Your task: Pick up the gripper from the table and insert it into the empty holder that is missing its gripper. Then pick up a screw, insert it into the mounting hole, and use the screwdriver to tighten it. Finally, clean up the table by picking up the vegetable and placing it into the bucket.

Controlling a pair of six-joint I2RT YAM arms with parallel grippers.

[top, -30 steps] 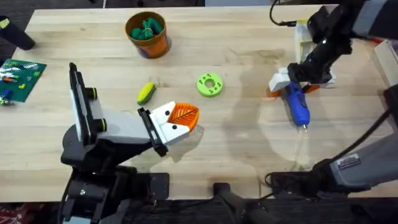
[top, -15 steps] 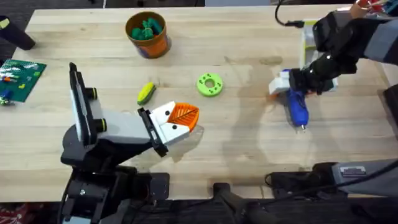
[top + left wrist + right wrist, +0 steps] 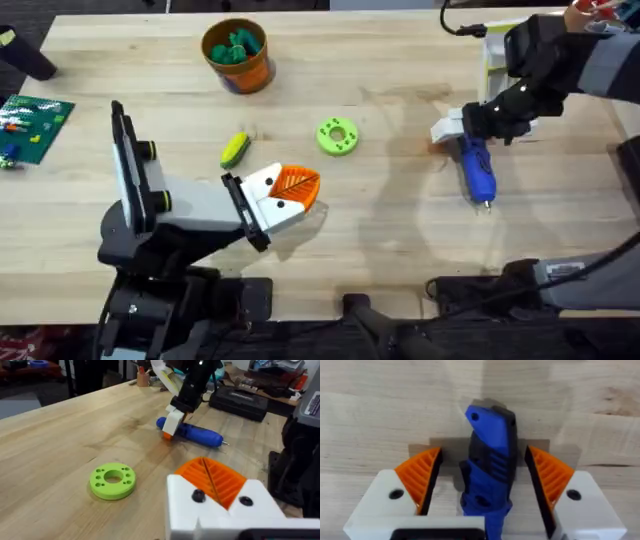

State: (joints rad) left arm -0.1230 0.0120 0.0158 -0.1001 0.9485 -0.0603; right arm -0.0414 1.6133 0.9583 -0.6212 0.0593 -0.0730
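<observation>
The blue screwdriver (image 3: pixel 478 172) lies at the right of the table, metal tip toward the front edge. My right gripper (image 3: pixel 474 138) is open and straddles its rear end, an orange pad on each side (image 3: pixel 485 467) with a gap to the blue body (image 3: pixel 490 460). My closed left gripper, a white wedge head with two black dots and an orange ribbed piece, sits on the black-and-white arm at the lower left. The yellow-green vegetable (image 3: pixel 234 150) lies just behind it. The orange bucket (image 3: pixel 237 72) stands at the back, green items inside. The loose gripper is hidden.
A bright green ring disc (image 3: pixel 338 136) lies mid-table, between my left gripper and the screwdriver. A green board (image 3: pixel 30 125) sits at the left edge. A white and yellow object (image 3: pixel 492 60) stands behind the right arm. A black case (image 3: pixel 237 400) lies beyond the screwdriver.
The right arm's upper part has swung toward the front. Its gripper has stayed over the screwdriver's rear end. The screwdriver and everything else lie where they were.
</observation>
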